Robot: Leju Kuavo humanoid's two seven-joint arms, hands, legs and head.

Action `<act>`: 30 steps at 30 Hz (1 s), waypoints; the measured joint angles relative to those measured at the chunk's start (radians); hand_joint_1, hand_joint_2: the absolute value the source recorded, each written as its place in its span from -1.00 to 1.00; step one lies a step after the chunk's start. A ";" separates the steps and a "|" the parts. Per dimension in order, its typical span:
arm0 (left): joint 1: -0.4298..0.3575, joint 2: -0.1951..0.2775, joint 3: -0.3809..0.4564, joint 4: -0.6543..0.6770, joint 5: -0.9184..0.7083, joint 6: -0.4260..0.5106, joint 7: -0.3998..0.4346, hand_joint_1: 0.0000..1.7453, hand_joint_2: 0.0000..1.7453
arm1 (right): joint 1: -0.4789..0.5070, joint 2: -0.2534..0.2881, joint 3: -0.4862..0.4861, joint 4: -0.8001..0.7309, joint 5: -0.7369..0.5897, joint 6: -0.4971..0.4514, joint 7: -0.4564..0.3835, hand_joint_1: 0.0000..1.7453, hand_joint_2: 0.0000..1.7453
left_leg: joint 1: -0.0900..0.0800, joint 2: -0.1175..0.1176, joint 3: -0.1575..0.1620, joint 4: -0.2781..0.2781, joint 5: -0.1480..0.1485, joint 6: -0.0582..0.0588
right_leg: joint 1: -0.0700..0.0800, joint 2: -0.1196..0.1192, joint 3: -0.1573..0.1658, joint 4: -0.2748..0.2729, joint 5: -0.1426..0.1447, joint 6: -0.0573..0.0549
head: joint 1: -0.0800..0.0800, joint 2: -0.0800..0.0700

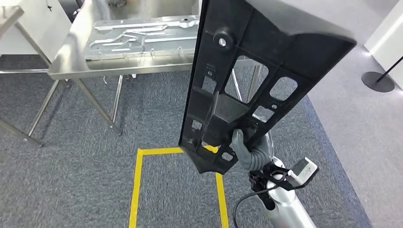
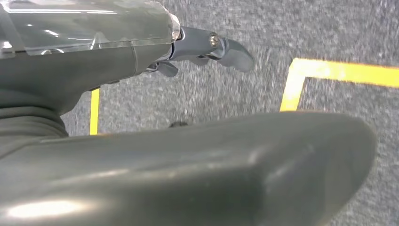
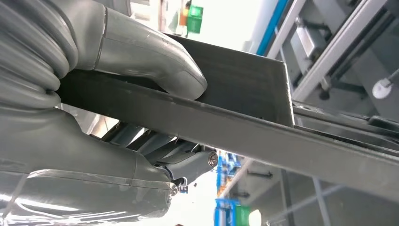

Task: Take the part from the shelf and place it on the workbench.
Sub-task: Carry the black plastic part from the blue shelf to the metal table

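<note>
1. The grey carpet floor (image 1: pixel 85 156) filled most of the head view; its far right part changed to a smoother, paler surface, cut off by the frame.
2. The steel workbench (image 1: pixel 64 66) stood at the upper left, its right end hidden behind the held part and its legs only partly visible.
3. The black plastic part (image 1: pixel 247 71) was up in the air in front of the camera, tilted, its top corner cut off by the frame. It was clear of the workbench, over the carpet. Through its cut-outs bits of bench leg and carpet showed.
4. A stamped metal panel (image 1: pixel 142 38) lay flat on the workbench, its right edge hidden by the part.
5. Yellow tape (image 1: pixel 138 185) marked a rectangle on the floor; its upper right corner was covered by the part and its lower end ran out of frame.
6. The right hand (image 1: pixel 247 149) gripped the part's lower end. In the right wrist view the thumb (image 3: pixel 155 61) pressed on 1 face of the part (image 3: pixel 263 127) and darker fingers (image 3: pixel 188 162) curled under the other.
7. The left hand (image 2: pixel 207 49) held nothing over the carpet, its fingers open and partly hidden by the wrist cover.
8. A black stanchion base (image 1: pixel 378 80) sat at the far right, its post cut off.
</note>
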 joint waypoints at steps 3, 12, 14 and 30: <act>-0.003 -0.004 0.000 0.000 -0.001 -0.003 -0.001 -1.00 -1.00 | -0.002 0.000 -0.002 -0.002 0.001 -0.002 -0.003 1.00 1.00 | 0.002 0.008 -0.109 0.175 -0.014 -0.007 | 0.003 0.000 0.028 -0.010 -0.017 -0.018 | 0.000 0.000; -0.001 -0.002 0.000 0.000 -0.012 -0.006 -0.003 -1.00 -1.00 | 0.014 0.001 -0.014 -0.004 0.003 -0.012 -0.003 1.00 1.00 | -0.020 0.013 -0.163 0.013 0.087 0.035 | 0.025 0.006 0.099 -0.011 -0.073 -0.017 | 0.000 0.000; -0.001 -0.001 0.000 0.000 -0.012 -0.006 -0.002 -1.00 -1.00 | 0.017 0.001 -0.019 -0.008 0.004 -0.013 -0.002 1.00 1.00 | -0.021 0.012 -0.158 0.004 0.087 0.041 | 0.026 0.008 0.102 -0.012 -0.081 -0.005 | 0.000 0.000; -0.005 -0.005 0.012 0.000 -0.013 -0.003 -0.002 -1.00 -1.00 | 0.025 0.000 -0.044 -0.025 0.002 0.005 -0.003 1.00 1.00 | -0.016 0.009 -0.119 -0.008 0.078 0.034 | 0.012 0.003 0.087 -0.013 -0.070 0.016 | 0.000 0.000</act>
